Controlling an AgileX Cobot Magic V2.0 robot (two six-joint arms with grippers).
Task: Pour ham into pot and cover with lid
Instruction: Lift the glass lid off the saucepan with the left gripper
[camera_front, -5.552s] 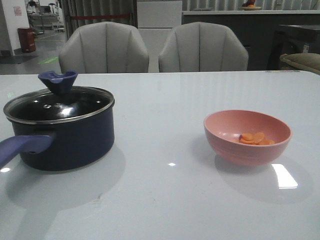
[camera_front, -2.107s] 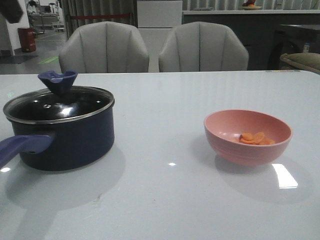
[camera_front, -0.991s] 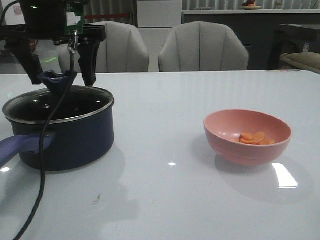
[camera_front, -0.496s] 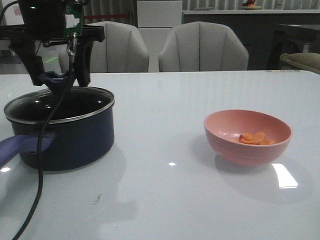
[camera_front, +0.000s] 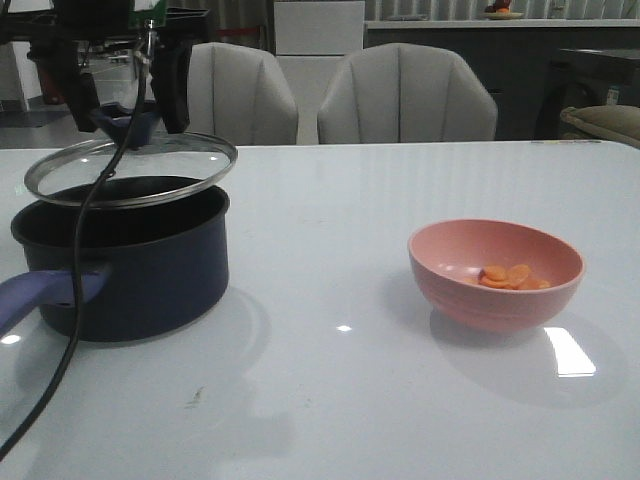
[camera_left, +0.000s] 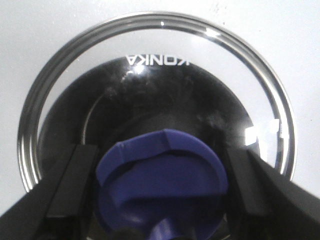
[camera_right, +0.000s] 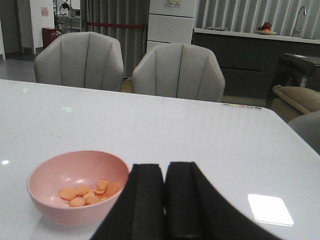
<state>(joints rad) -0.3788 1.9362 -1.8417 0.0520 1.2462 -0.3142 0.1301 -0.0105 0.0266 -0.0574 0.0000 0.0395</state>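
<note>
Nearest to me on the glossy white desk (camera_front: 330, 400) sit two things: at my left the dark navy round saucepan (camera_front: 125, 265) with its black inside and long purple-blue handle, and at my right the pink round bowl (camera_front: 495, 272) holding the small heap of round orange ham slices (camera_front: 510, 277). The two are well apart.

My left end effector (camera_front: 125, 85) is clamped on the blue-purple flared knob of the clear glass lid with the metal rim (camera_front: 130, 168); a finger (camera_left: 70, 187) presses each side of the knob. The lid hangs tilted just above the open saucepan, not touching its rim.

My right end effector (camera_right: 164, 200) has its fingers together and holds nothing; it hangs near the bowl, on my side of it.

Beyond the desk stand two grey padded chairs (camera_front: 405, 95).

I judge the step in hand to be uncovering the saucepan. Next the lid needs carrying clear, so that my right end effector can open, take the bowl by its rim and tip the ham in.
</note>
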